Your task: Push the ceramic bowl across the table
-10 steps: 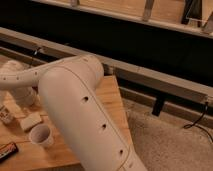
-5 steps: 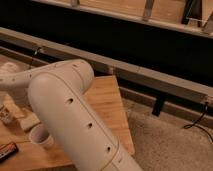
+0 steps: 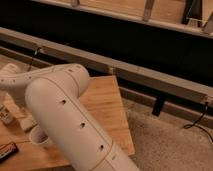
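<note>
From where I stand, the big white arm fills the foreground and bends off toward the left edge over the wooden surface. The gripper at its far end lies out of sight behind the arm, so I cannot tell whether it is spread or pressed together. The ceramic bowl does not show either (it may sit behind the arm or beyond the left edge). On the left of the surface, beside the arm, are a white cup, a tan block and a dark packet. I judge this the approach step. The next move calls for setting the gripper against the bowl's side, clear of the cup, then sweeping steadily.
</note>
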You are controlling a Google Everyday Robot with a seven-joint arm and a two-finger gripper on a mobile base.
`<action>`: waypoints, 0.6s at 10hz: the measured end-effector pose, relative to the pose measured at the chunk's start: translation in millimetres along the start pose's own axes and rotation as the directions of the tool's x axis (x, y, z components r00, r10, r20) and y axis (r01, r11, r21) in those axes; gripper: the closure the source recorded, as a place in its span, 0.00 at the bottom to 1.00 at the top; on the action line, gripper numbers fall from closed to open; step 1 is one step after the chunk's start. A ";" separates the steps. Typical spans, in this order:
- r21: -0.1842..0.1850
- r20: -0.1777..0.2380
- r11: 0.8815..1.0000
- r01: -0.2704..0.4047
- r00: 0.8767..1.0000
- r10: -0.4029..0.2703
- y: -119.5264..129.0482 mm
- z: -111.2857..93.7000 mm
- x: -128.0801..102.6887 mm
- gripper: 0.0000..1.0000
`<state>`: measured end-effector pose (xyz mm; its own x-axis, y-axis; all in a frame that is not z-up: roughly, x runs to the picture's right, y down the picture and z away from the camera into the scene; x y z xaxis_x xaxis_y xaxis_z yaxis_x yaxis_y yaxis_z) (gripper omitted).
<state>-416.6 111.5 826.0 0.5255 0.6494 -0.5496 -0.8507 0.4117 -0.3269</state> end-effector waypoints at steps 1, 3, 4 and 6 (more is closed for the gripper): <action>-0.005 0.007 1.000 -0.002 1.000 0.003 -0.7 1.0 -4.9 0.35; -0.005 0.012 1.000 -0.003 1.000 0.003 -2.6 3.4 -10.4 0.35; 0.001 0.013 1.000 0.001 1.000 -0.001 -2.6 6.1 -13.0 0.35; 0.011 0.013 1.000 0.012 1.000 -0.012 -1.5 8.2 -17.2 0.35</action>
<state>-424.2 104.9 842.3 0.5356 0.6528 -0.5358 -0.8443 0.4261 -0.3249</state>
